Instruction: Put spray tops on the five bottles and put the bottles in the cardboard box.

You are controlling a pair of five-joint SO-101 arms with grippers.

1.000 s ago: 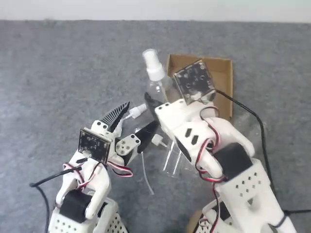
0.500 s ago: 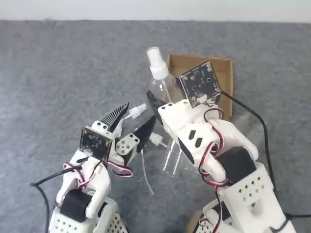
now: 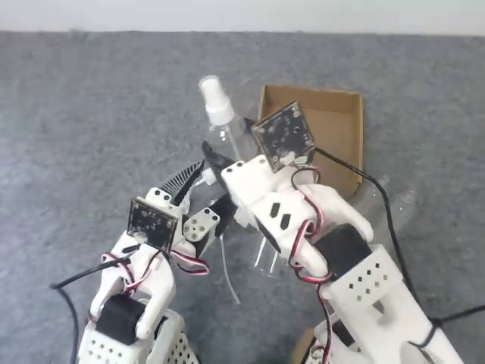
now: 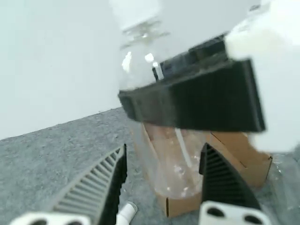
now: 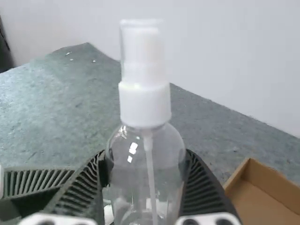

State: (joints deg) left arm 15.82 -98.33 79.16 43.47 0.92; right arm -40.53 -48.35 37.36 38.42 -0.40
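One bottle (image 5: pixel 145 145) with a white spray top (image 5: pixel 143 70) fitted is held upright, clear of the bench (image 3: pixel 91 114), by the right gripper (image 3: pixel 222 158), whose jaws are closed around its body. It is positioned just beside the cardboard box (image 3: pixel 342 144), outside the wall nearest the left arm, and not yet over the opening. The left gripper (image 3: pixel 211 186) is held open and empty, low on the same side of the box, and the held bottle is seen between its spread jaws from its own wrist camera. A loose spray top (image 4: pixel 125 213) is seen lying on the bench just below it, and a thin tube (image 3: pixel 227 277) lies farther from the box. Uncapped clear bottles (image 3: pixel 269 258) are seen lying under the right arm, near the box's corner closest to the arms; their number cannot be told. No bottle is seen in the part of the box that shows, though some of the inside is hidden by the right arm. The task is therefore judged to be early: one bottle is capped, none is boxed, and the rest are left to be capped and packed. Room is judged tight on the left-arm side of the box, where both grippers are crowded together, and the wall must be cleared before the bottle is lowered. Open bench is offered on the side of the bottle away from the box.
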